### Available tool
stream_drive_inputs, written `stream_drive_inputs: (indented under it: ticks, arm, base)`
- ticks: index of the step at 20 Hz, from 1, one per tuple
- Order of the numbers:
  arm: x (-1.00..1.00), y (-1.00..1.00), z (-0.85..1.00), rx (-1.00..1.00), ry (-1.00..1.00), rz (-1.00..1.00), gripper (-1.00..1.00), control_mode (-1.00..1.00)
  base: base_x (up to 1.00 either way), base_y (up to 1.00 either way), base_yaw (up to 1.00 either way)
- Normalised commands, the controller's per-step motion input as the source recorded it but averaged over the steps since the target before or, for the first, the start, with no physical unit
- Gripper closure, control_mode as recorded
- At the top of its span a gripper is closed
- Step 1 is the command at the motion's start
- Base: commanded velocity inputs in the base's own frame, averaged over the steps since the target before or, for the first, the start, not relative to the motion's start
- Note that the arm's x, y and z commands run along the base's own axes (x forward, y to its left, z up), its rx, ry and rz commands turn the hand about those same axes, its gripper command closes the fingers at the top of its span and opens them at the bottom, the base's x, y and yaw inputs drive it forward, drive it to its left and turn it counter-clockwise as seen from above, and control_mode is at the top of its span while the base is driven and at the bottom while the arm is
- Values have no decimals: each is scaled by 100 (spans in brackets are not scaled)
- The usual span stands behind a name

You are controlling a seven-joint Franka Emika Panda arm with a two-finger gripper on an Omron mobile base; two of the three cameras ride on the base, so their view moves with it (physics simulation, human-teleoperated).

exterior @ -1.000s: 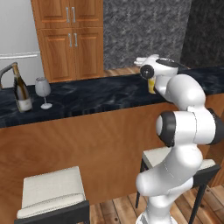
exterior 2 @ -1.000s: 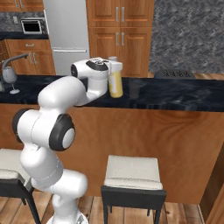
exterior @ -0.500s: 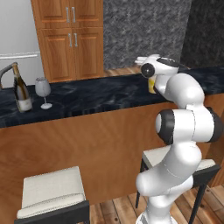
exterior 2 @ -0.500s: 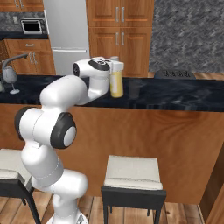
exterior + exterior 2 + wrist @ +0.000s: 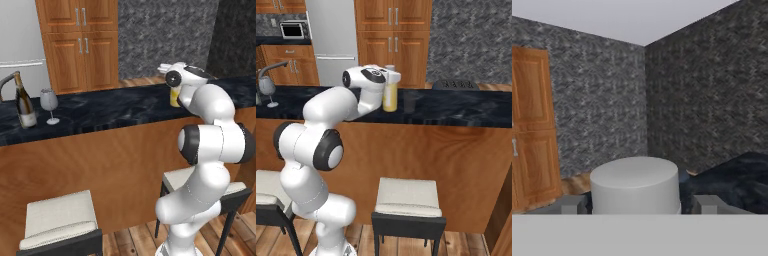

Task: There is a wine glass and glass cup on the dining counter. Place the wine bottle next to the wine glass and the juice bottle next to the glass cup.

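Here the pincer [image 5: 390,80] sat closed around the top of the juice bottle [image 5: 389,98], its 2 fingers [image 5: 574,204] on either side of the bottle's white cap [image 5: 635,184] in the hand view. The bottle stood upright on the black marbled tabletop [image 5: 456,106] of the dining counter, and whether its base touched the surface or hung just above it could not be told. In the left base view the yellow body of the bottle [image 5: 174,97] peeked out from behind the arm's white wrist.

Just beside the juice bottle, on the side away from the fridge [image 5: 333,39], stood the glass cup [image 5: 409,101], a small pale tumbler, upright and near the bottle but apart from it.

Well apart from the juice bottle, toward the far end of the tabletop [image 5: 115,107], the wine glass [image 5: 49,104] stood upright on its round foot. Just beyond it, still farther from the juice bottle, the wine bottle [image 5: 24,102] stood upright with its gold neck and pale label, near the glass but not touching it. The right base view showed the wine glass [image 5: 268,90] at the left edge of the counter.

Below the counter's plain wooden front, 2 cushioned stools [image 5: 61,218] stood on the wood floor, 1 of them [image 5: 407,198] beneath the juice bottle's place.
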Motion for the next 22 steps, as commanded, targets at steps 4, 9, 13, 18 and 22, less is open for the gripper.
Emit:
stream_drive_inputs:
  ticks: [4, 9, 13, 18, 22]
  arm:
    - [1, -4, -24, 3, 0, 0, 100, -100]
    - [1, 0, -25, 1, 0, 0, 100, -100]
    - [0, 0, -23, 1, 0, 0, 100, -100]
    - [0, 0, -20, 0, 0, 0, 100, -100]
    - [1, 0, -21, 0, 0, 0, 100, -100]
  base:
    - [0, 0, 0]
    - [0, 0, 0]
    - [0, 0, 0]
    - [0, 0, 0]
    - [0, 0, 0]
